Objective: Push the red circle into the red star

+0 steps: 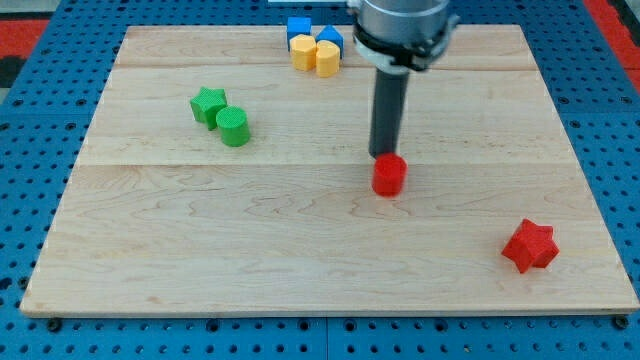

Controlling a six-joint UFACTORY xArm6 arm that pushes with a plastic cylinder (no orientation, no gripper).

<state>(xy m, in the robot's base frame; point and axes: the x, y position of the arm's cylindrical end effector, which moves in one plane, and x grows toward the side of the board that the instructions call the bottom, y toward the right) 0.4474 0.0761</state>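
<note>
The red circle (389, 175) sits near the middle of the wooden board (200, 250). The red star (530, 246) lies toward the view's lower right, well apart from the circle. My tip (384, 154) comes down from the view's top and stands right at the circle's upper edge, touching or nearly touching it.
A green star (208, 105) and a green circle (233, 127) sit together at the view's upper left. Two blue blocks (299, 27) and two yellow blocks (316, 55) cluster at the board's top edge, left of the rod. Blue pegboard surrounds the board.
</note>
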